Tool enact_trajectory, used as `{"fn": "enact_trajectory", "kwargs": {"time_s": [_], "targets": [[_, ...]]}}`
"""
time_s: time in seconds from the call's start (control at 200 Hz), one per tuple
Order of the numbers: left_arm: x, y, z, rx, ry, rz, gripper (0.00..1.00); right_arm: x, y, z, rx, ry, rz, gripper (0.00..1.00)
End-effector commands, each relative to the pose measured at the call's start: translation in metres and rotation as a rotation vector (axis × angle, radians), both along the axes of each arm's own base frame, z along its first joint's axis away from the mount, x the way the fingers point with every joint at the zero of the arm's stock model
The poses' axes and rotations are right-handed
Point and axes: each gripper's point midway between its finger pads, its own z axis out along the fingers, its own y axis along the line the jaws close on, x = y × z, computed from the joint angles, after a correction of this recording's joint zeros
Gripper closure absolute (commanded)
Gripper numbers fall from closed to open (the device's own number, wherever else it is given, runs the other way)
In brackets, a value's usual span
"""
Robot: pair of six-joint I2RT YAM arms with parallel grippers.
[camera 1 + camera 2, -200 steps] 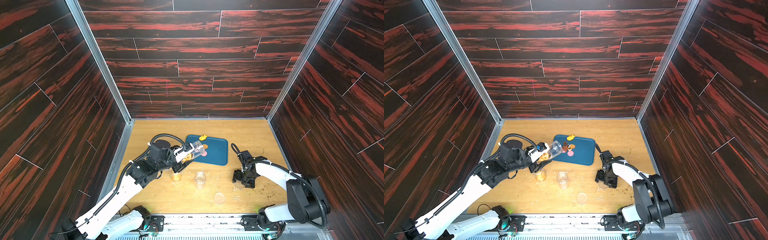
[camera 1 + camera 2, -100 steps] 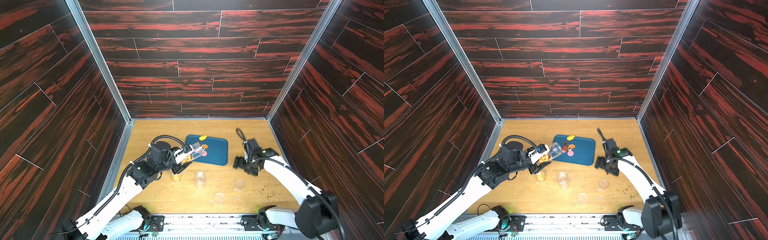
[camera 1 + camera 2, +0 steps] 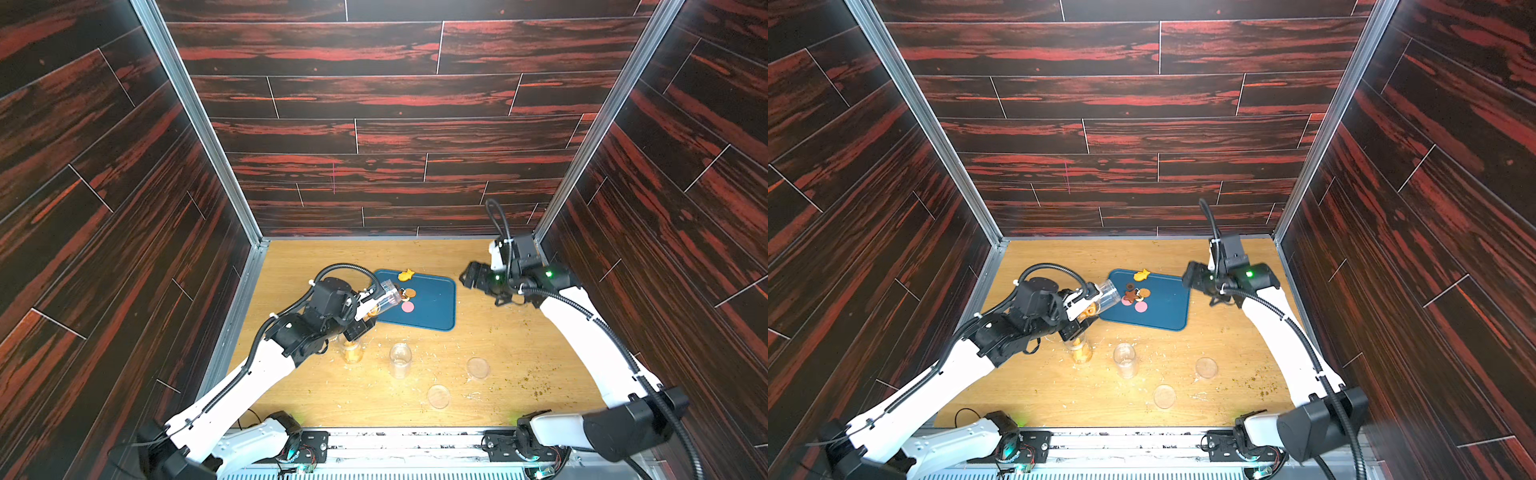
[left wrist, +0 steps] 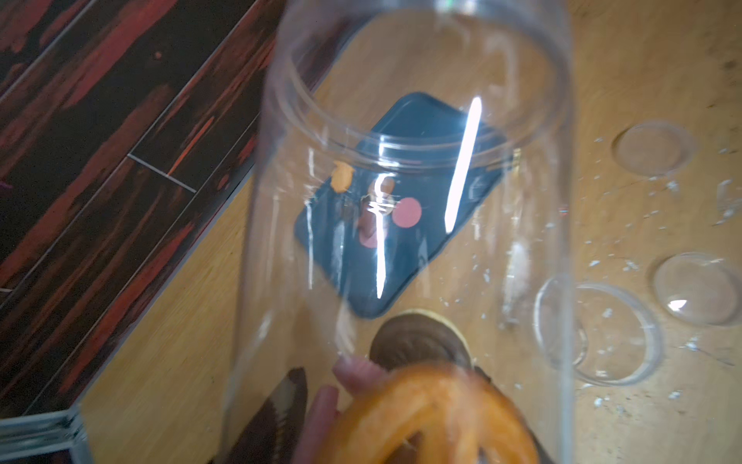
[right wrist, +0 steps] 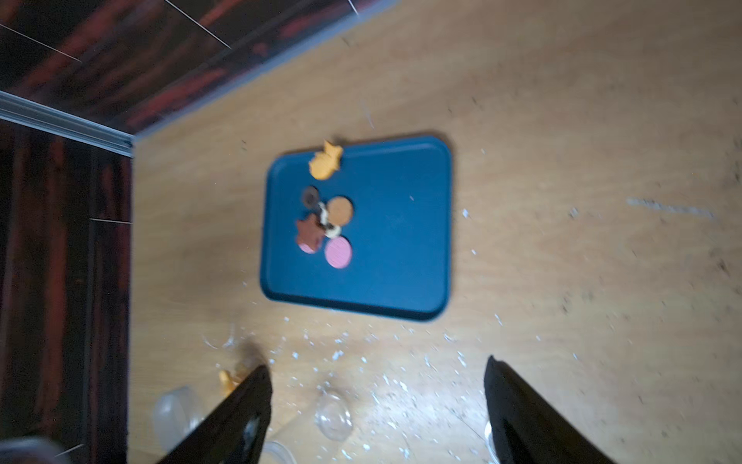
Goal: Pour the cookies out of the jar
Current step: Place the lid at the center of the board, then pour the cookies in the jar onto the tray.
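Note:
My left gripper (image 3: 368, 305) is shut on a clear plastic jar (image 3: 386, 296), tilted on its side with its open mouth over the left edge of the blue tray (image 3: 432, 307). Several cookies (image 3: 1136, 296) lie on the tray: pink rounds, a brown star, an orange round and a yellow fish shape. Through the jar wall (image 4: 554, 201) in the left wrist view I see more cookies (image 4: 433, 409) still at the jar's bottom, among them an orange pretzel; the jar hides the fingers there. My right gripper (image 3: 467, 276) hangs open and empty above the table, right of the tray (image 5: 393, 249).
An upright jar holding cookies (image 3: 352, 351) stands just under my left wrist. An empty clear jar (image 3: 400, 359) stands beside it. Two clear lids (image 3: 478, 368) (image 3: 438, 395) lie flat towards the front. Pale crumbs litter the wooden table. Dark panelled walls close three sides.
My right gripper has lifted off a lid, left it on the table, and swung up and back to beside the tray. My left arm and the tilted jar have barely moved.

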Motion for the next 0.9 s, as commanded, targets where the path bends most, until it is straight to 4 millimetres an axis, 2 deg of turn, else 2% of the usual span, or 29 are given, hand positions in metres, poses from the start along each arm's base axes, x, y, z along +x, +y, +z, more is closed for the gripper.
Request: {"fn": "enact_trajectory", "kwargs": {"time_s": [0.0,0.185,0.401,0.566,0.797,0.897], "targets": [[0.018,0.005,0.008,0.077,-0.065,0.027,0.70,0.008,0.008,0.004,0.014,-0.002,0.037,0.14],[0.046,0.005,-0.013,0.245,-0.083,0.025,0.70,0.015,0.014,0.006,0.003,0.003,0.074,0.14],[0.073,-0.002,-0.040,0.394,-0.069,-0.013,0.70,0.012,0.011,0.003,-0.030,0.009,0.104,0.14],[0.082,-0.009,-0.060,0.418,-0.036,-0.026,0.70,0.009,0.009,-0.003,-0.043,0.029,0.118,0.14],[0.092,-0.021,-0.080,0.429,-0.008,-0.056,0.70,0.003,0.004,-0.023,-0.035,0.080,0.125,0.14],[0.096,-0.024,-0.092,0.440,-0.003,-0.070,0.70,0.002,0.001,-0.024,-0.030,0.083,0.122,0.14]]}}
